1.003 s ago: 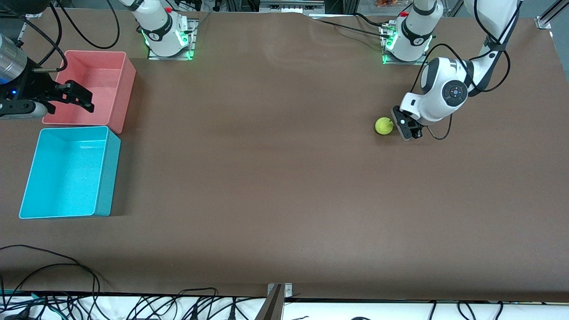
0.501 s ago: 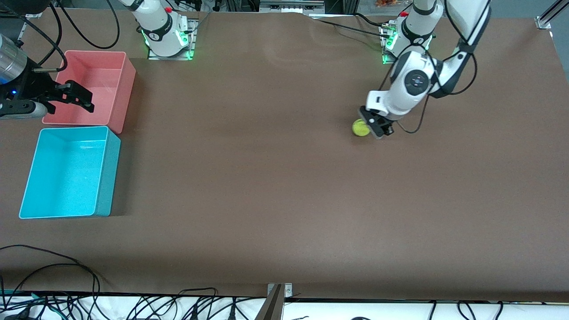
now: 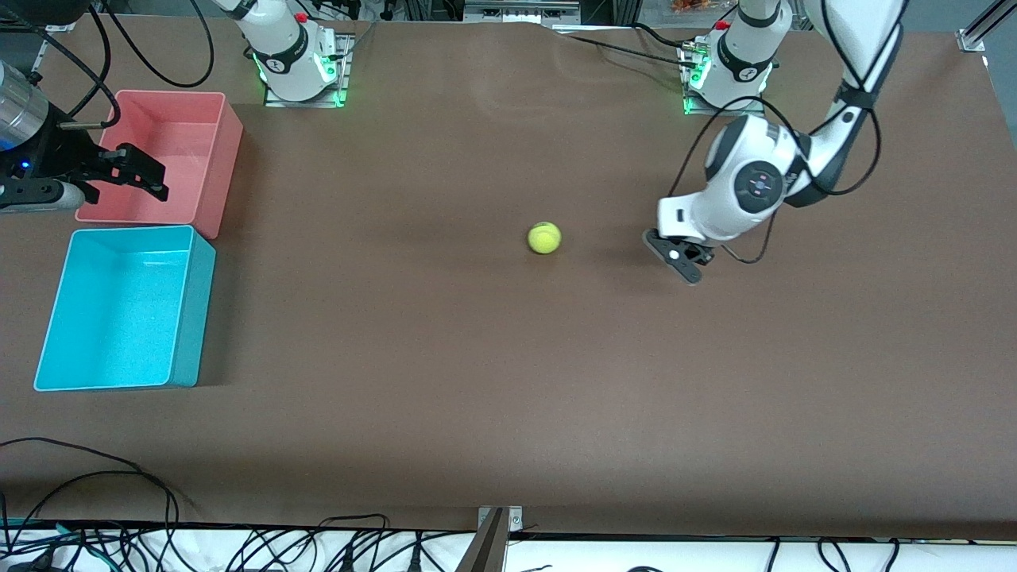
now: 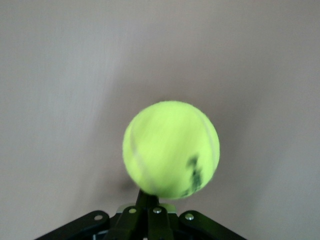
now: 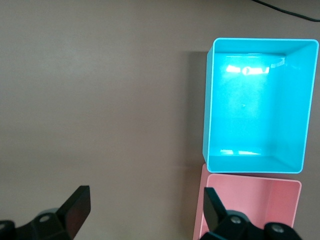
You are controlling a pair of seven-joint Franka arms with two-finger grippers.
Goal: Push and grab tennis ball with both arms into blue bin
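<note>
Looking at the table, we see the tennis ball lying alone near the middle, well apart from the blue bin. Our left gripper is raised above the table, away from the ball, with its fingers pressed together. Our right gripper waits over the pink bin, fingers wide apart.

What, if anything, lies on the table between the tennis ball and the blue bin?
Nothing visible: bare brown table runs from the tennis ball to the blue bin. The pink bin sits beside the blue one, farther from the front camera, off the direct line.
</note>
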